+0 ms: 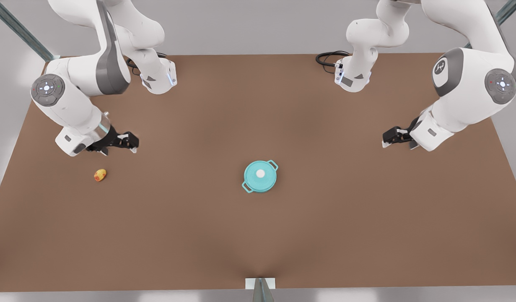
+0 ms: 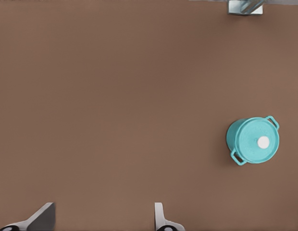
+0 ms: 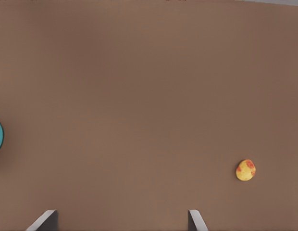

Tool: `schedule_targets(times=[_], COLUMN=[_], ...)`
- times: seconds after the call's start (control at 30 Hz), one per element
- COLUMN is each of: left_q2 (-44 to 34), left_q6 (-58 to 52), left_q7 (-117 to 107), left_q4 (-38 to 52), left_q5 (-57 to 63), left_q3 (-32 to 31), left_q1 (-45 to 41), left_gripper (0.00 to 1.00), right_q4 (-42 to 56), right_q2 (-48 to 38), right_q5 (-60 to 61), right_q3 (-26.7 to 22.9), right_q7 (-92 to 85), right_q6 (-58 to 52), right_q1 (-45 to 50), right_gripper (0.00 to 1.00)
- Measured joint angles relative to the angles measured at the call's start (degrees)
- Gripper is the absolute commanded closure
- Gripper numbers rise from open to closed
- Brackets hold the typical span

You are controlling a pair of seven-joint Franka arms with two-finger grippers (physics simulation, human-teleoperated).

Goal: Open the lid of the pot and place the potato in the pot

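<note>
At the near edge of the brown table (image 1: 258,239), a small grey bracket (image 1: 260,284) sits at the middle of the front view. Farther in, close to the table's centre, stands the pot (image 1: 246,187), its two loop handles pointing out on opposite sides. The pot lid (image 1: 260,173) lies closed on top of it, white knob up.

Well off toward the front view's left, the potato (image 1: 100,175) rests alone on the tabletop, far apart from the pot.

Just beyond the potato, the right gripper (image 1: 131,142) hovers over the table with nothing between its fingers. The right wrist view shows both fingers (image 3: 197,220) spread wide, with the potato (image 3: 245,170) lying on the bare table ahead of them.

On the front view's right, level with it, the left gripper (image 1: 385,138) hangs well apart from the pot. Its fingers (image 2: 160,217) also stand apart and empty in the left wrist view, and the lidded pot (image 2: 237,158) sits some way off.

At the far edge, both arm bases stand with black cables (image 1: 328,58) coiled beside them.
</note>
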Motion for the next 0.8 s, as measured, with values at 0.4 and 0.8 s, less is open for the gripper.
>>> schedule_targets(times=[0.4,0.8], left_q2=[21.0,39.9], left_q6=[5.8,26.8], left_q7=[-13.0,-37.0], left_q4=[13.2,15.4], left_q5=[7.7,15.4], left_q3=[-3.2,-3.0], left_q1=[-27.1,-34.4], left_gripper=[0.00,0.00], right_q4=[-2.2,-13.3], right_q2=[8.1,8.3], right_q5=[0.9,-1.5], right_q3=[-2.7,-2.1], right_q7=[2.3,10.0], right_q6=[-0.3,16.0], right_q1=[-13.7,-11.9], right_gripper=[0.00,0.00])
